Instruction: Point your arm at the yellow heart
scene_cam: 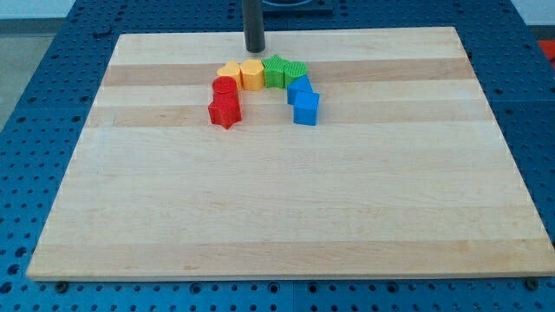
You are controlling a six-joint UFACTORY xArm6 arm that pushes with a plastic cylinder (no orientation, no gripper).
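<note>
Eight small blocks form an arch near the view's top centre of the wooden board [277,199]. Two yellow blocks sit at the arch's top left: one to the left [229,71] and one to the right [252,74]. The left one is the heart. My tip [254,50] rests on the board just above the right yellow block, a small gap away and not touching it.
Two green blocks [276,71] [296,71] sit right of the yellow ones. A blue block [300,89] and another blue block [305,108] form the right leg. A red block [225,87] and a red star [225,111] form the left leg.
</note>
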